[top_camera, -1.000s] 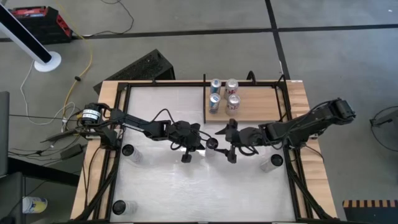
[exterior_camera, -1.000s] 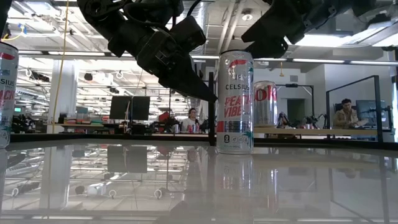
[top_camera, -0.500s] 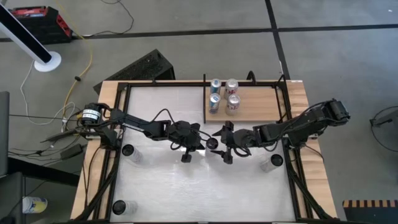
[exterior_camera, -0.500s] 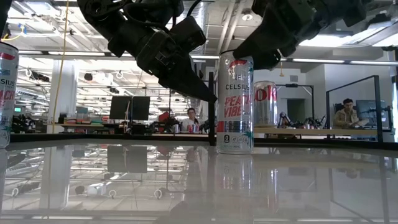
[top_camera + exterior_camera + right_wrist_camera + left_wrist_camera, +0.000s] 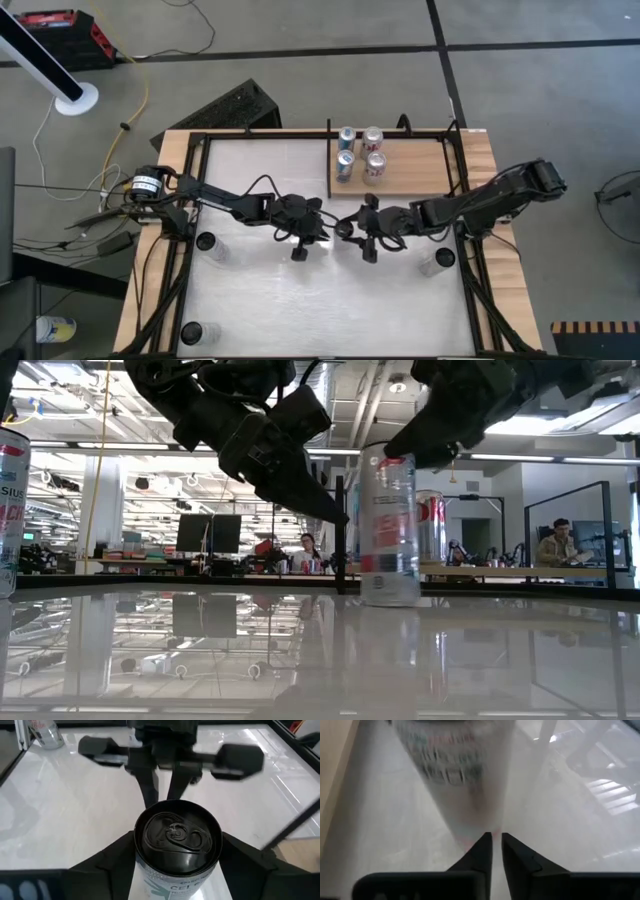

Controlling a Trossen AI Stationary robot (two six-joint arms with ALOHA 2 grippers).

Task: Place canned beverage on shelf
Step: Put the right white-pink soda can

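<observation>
A tall canned beverage (image 5: 390, 525) is seen standing near the middle of the whitish worktop (image 5: 260, 300), a little on the shelf's side of centre. The right gripper (image 5: 176, 851) is placed around its top: in the right wrist view one dark finger (image 5: 107, 857) lies against each flank of the can, just below the rim, so the can is held between the fingers. In the low view the can's label is blurred and its base is seen touching the worktop or just above it; which of the two cannot be told.

The left gripper (image 5: 496, 842) is held just beside the can, its two fingers brought nearly together with only a thin slit between them and nothing held. Its tips are pointed at the can's lower body.

The shelf (image 5: 410, 178), a tan wood panel with black rails, is seen at the far edge of the worktop, apart from the held can. Four other cans (image 5: 360, 153) are standing on it in a tight group at its left end. Three more cans (image 5: 206, 243) are standing near the worktop's edges, well apart from the grippers
</observation>
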